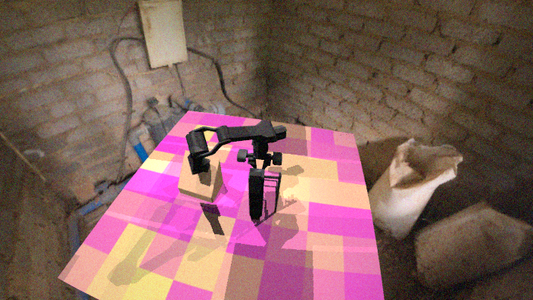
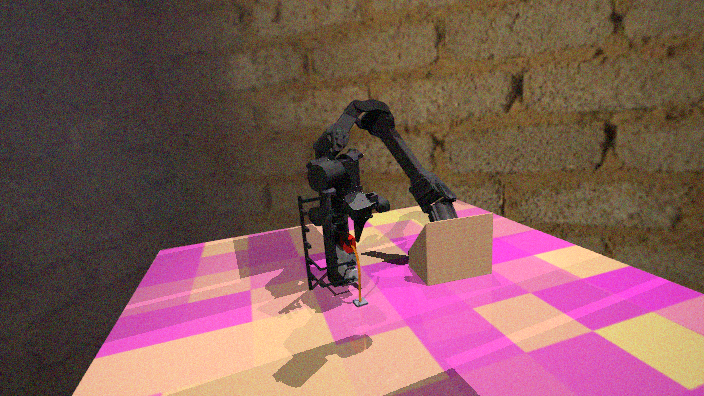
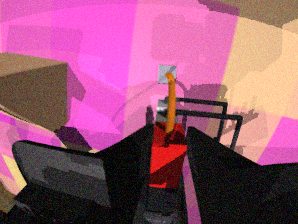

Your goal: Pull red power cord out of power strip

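The gripper (image 3: 166, 163) is clamped on the red plug (image 3: 166, 156), seated in the upright strip (image 2: 336, 250) near the tabletop's middle, toward the far edge. The grasp looks made; next, pull the plug straight out, then release.

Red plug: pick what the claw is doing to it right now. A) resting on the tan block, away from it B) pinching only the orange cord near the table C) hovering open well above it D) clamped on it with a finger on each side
D: in the wrist view the claw has a dark finger on each side of the red plug, shut on it, with the orange cord running out ahead.
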